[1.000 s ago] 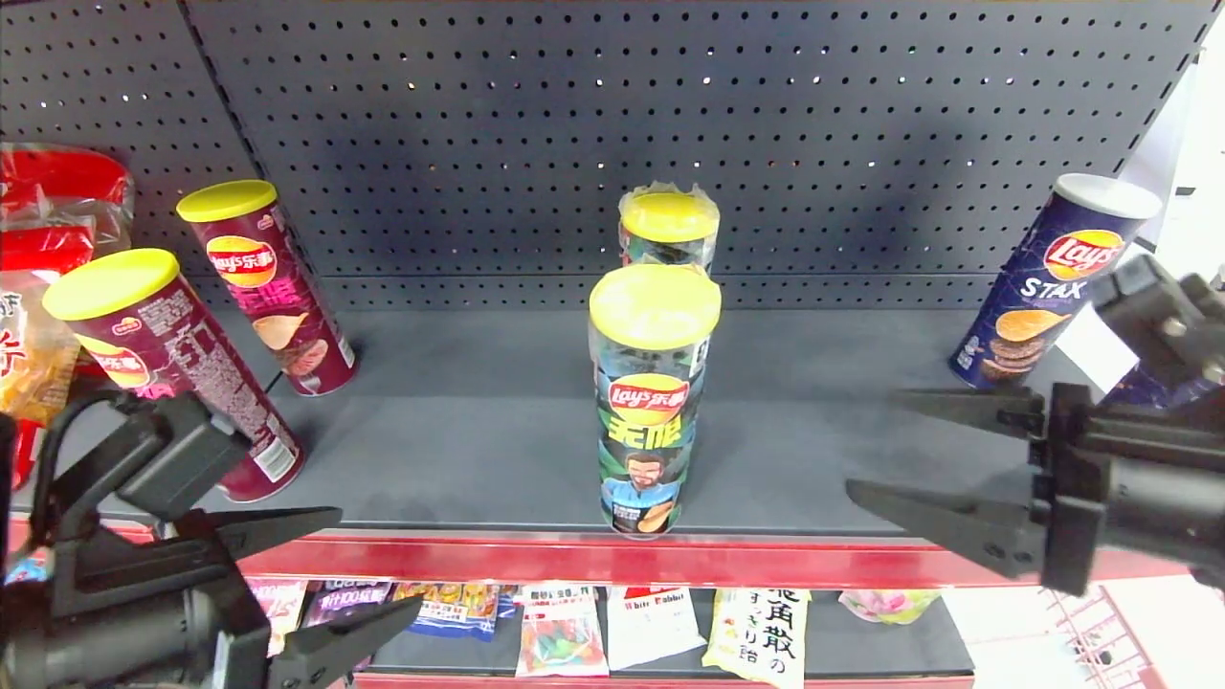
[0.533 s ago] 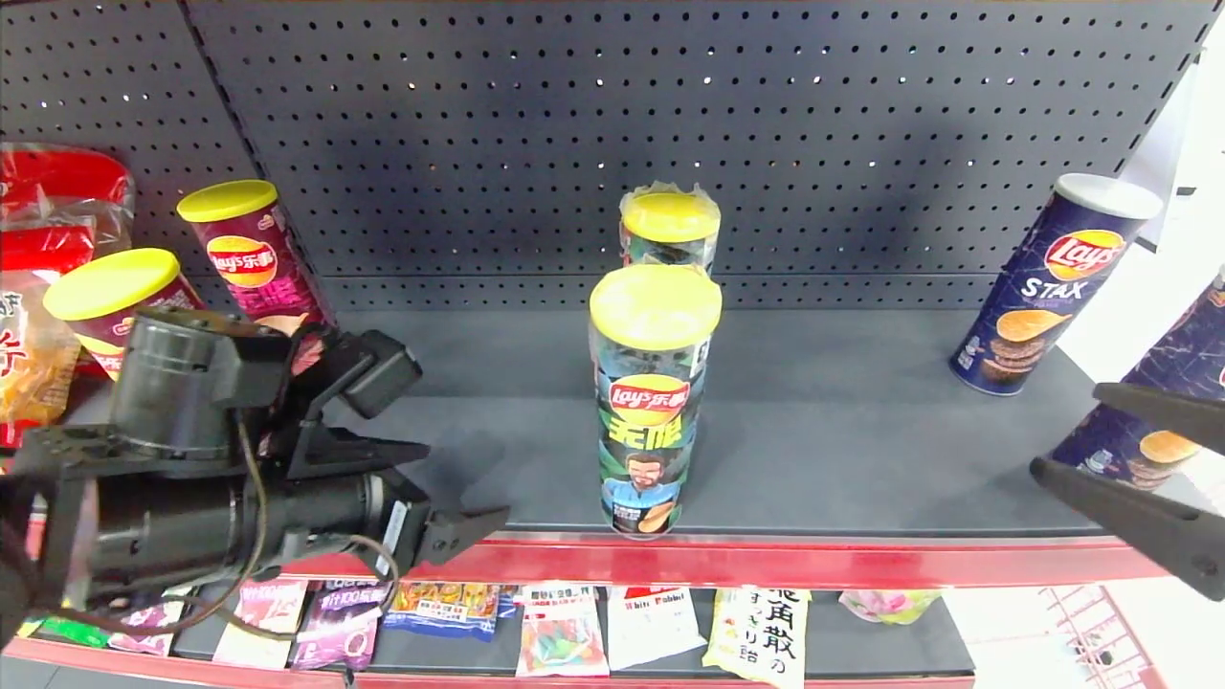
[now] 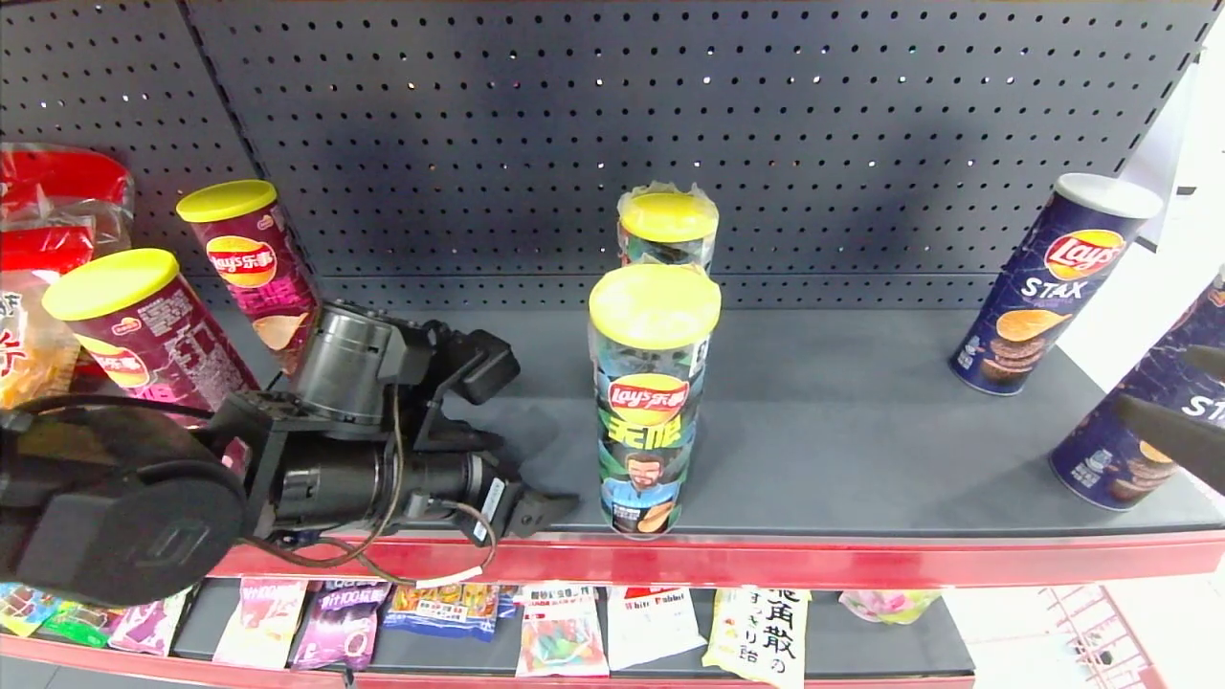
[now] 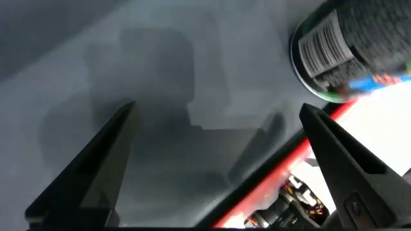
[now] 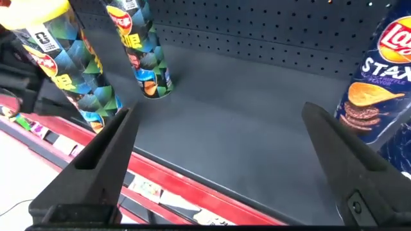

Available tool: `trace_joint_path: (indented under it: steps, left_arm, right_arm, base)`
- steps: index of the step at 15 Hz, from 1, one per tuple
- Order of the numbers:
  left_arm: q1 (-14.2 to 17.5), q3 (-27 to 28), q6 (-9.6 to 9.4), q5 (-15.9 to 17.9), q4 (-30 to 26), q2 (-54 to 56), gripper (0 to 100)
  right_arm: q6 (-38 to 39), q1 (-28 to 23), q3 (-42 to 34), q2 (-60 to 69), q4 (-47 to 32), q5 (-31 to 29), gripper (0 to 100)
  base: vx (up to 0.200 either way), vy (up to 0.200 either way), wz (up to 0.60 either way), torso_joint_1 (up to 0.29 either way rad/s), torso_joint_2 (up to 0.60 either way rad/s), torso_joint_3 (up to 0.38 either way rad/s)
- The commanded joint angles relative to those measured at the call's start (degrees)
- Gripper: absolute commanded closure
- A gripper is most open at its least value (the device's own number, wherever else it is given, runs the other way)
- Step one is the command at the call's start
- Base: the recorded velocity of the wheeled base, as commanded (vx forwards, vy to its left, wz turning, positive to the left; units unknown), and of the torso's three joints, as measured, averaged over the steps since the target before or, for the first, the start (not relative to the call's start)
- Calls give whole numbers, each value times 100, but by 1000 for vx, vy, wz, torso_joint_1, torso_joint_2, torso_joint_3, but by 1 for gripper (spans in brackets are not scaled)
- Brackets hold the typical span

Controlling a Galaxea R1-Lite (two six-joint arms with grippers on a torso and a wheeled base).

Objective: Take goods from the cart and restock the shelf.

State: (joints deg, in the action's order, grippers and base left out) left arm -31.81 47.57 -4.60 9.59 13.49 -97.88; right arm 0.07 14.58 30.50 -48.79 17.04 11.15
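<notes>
- Two sets of fingers are spread wide and carry nothing: the left fingers (image 4: 96,167) and the right fingers (image 5: 96,160) are both released.
- No cart item is in hand. The goods in sight are cans already on the shelf (image 3: 842,431).
- At the middle of the shelf's front edge stands the front can (image 3: 653,411), upright with its long axis vertical. The rear can (image 3: 668,230) is right behind it, near the back wall.
- The left fingers lie low along the front edge, pointing sideways at the front can's base from its left. They are just beside it and not touching.
- In the left wrist view the base sits ahead of the fingertips and off to one side, not in the gap between them.
- The right fingers are near the shelf's right end by the blue cans (image 3: 1048,287), well apart from the front can. The left arm is therefore the nearer one.
- Judgement: to grip this can, the left fingers would need to shift until its body lies between them, closing across the vertical axis. Otherwise a fresh fetch from the cart is due.
</notes>
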Motion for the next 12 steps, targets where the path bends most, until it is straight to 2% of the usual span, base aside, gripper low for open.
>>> trace_joint_path:
  steps: [1, 12]
  left_arm:
    - [-80, 227, 3, -1, 4, -267, 0]
    - [-168, 517, 11, -1, -5, -451, 0]
  right_arm:
    - [1, -8, 0, -8, 1, 1, 0]
    - [1, -17, 9, -8, 1, -8, 0]
  base:
    - [0, 0, 0, 0, 0, 0]
    - [0, 0, 0, 0, 0, 0]
